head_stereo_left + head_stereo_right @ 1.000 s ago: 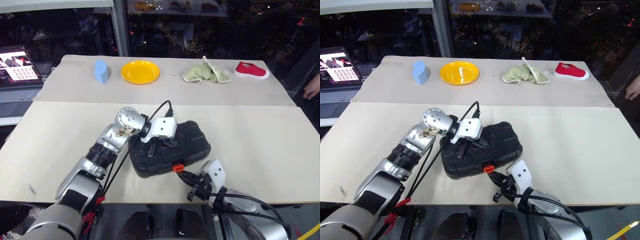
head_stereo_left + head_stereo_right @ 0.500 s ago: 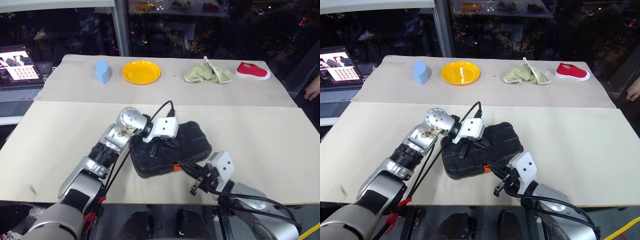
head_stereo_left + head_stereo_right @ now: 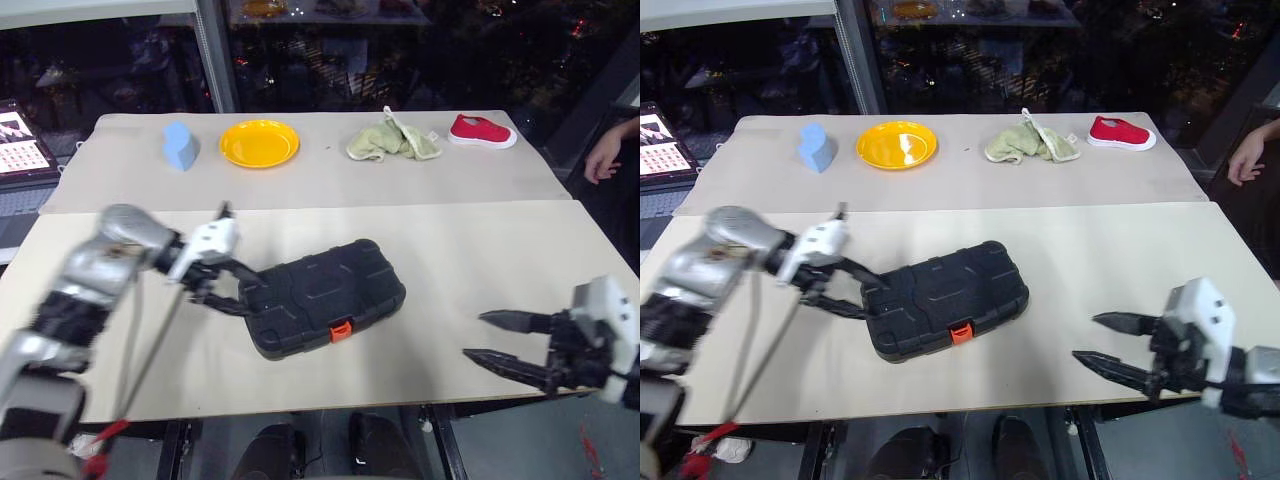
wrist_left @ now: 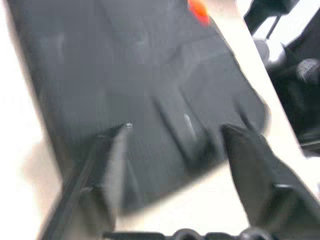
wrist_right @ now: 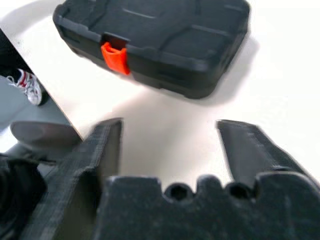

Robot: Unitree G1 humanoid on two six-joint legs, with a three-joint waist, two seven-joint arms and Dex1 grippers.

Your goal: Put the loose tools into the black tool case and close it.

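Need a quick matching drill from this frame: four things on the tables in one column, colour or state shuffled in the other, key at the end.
Things:
1. tool case
2. plate
3. shoe
4. left gripper

States:
A. yellow, on the far table
B. open, beside the case's left end
C. red, at the far right
D. black, lid shut, orange latch facing the robot

Pairs: 1-D, 2-A, 3-C, 4-B

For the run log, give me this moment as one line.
tool case: closed, orange latch at front | left gripper: open, beside case | right gripper: open, apart | loose tools: none visible
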